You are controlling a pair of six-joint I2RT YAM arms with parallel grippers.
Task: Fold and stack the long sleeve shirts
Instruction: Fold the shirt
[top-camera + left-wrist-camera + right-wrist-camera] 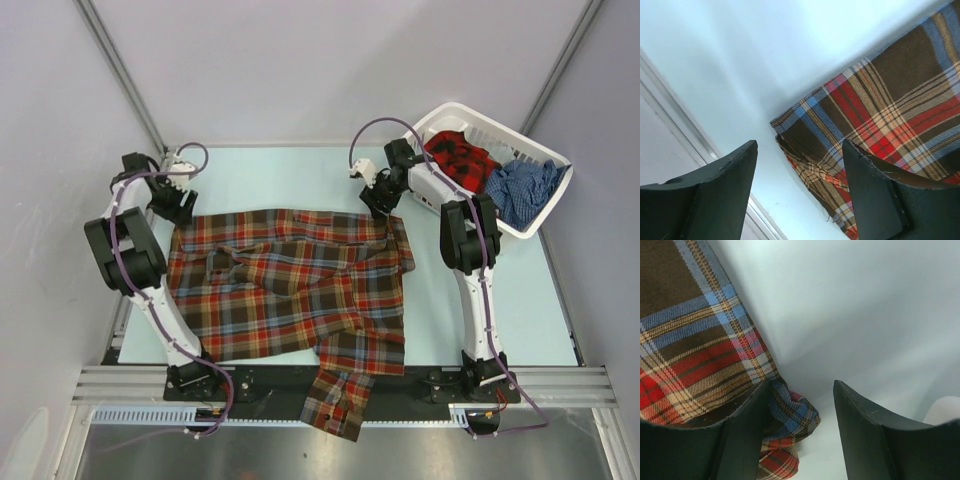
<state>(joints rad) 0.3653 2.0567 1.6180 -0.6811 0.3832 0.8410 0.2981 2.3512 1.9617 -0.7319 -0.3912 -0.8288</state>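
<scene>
a soft brown, red-orange and light-blue plaid button-up shirt point(290, 290) lies spread flat across the middle of the pale blue table point(280, 180). one part of it hangs over the table's edge at 6 o'clock. the left hand point(177, 203) sits at the shirt's 10 o'clock corner. its fingers are spread wide and hold nothing, and the left wrist view shows the folded corner of cloth in the gap between them. the right hand point(383, 200) is at the shirt's 2 o'clock corner, also wide and holding nothing, the cloth's edge by one finger point(747, 435). a white plastic laundry basket point(470, 108) stands at 2 o'clock on the table. it holds a red-and-black plaid shirt point(460, 158) and a blue checked shirt point(520, 190), both crumpled.
</scene>
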